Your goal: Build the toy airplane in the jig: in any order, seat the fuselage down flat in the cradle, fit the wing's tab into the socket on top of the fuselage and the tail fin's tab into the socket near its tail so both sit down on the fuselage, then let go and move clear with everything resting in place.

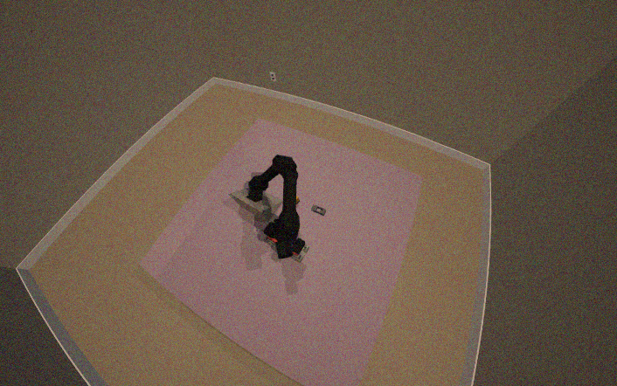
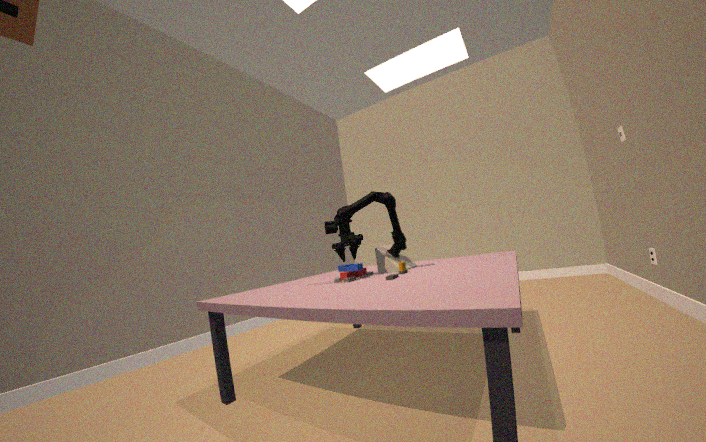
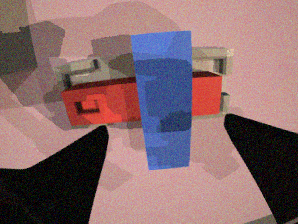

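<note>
Blue wing (image 3: 162, 99) lies across the red fuselage (image 3: 100, 103) in the grey jig (image 3: 212, 56). Gripper (image 2: 348, 253) hangs directly above, jaws spread wide and holding nothing, on the pink table (image 2: 442, 291).

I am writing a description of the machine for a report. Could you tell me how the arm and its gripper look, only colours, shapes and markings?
The arm is black throughout, built of chunky blocky links. Its foot stands on a pale grey base plate. The gripper is black too, with two tapering pointed fingers. No cables or lettering are discernible.
</note>
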Motion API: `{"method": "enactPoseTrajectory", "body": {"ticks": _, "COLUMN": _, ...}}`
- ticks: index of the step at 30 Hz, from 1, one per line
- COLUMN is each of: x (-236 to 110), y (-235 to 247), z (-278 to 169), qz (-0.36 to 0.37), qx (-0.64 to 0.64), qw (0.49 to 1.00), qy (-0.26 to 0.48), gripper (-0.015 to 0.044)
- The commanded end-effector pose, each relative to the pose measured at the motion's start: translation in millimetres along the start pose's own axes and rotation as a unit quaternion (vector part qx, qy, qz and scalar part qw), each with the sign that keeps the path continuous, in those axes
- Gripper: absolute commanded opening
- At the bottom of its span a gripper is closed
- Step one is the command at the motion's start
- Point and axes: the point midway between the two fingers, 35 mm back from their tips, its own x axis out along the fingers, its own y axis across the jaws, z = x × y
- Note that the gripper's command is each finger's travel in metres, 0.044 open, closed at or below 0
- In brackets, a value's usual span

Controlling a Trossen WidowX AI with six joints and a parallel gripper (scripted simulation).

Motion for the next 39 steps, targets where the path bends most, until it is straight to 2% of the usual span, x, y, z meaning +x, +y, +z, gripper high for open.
{"method": "enactPoseTrajectory", "body": {"ticks": 1, "x": -50.3, "y": 1.1, "z": -0.4, "qz": -0.012, "qx": -0.002, "qw": 1.000, "qy": 0.008, "gripper": 0.0440}}
{"method": "enactPoseTrajectory", "body": {"ticks": 7, "x": -50.4, "y": -0.9, "z": -2.5, "qz": -0.012, "qx": 0.005, "qw": 1.000, "qy": 0.008, "gripper": 0.0440}}
{"method": "enactPoseTrajectory", "body": {"ticks": 13, "x": -49.2, "y": -1.2, "z": -2.7, "qz": -0.014, "qx": 0.257, "qw": 0.966, "qy": 0.005, "gripper": 0.0440}}
{"method": "enactPoseTrajectory", "body": {"ticks": 18, "x": -48.2, "y": -1.5, "z": -2.9, "qz": -0.015, "qx": 0.480, "qw": 0.877, "qy": 0.001, "gripper": 0.0440}}
{"method": "enactPoseTrajectory", "body": {"ticks": 25, "x": -46.8, "y": -1.8, "z": -3.1, "qz": -0.014, "qx": 0.719, "qw": 0.695, "qy": -0.003, "gripper": 0.0440}}
{"method": "enactPoseTrajectory", "body": {"ticks": 39, "x": -46.8, "y": -1.8, "z": -3.1, "qz": -0.014, "qx": 0.725, "qw": 0.689, "qy": -0.003, "gripper": 0.0440}}
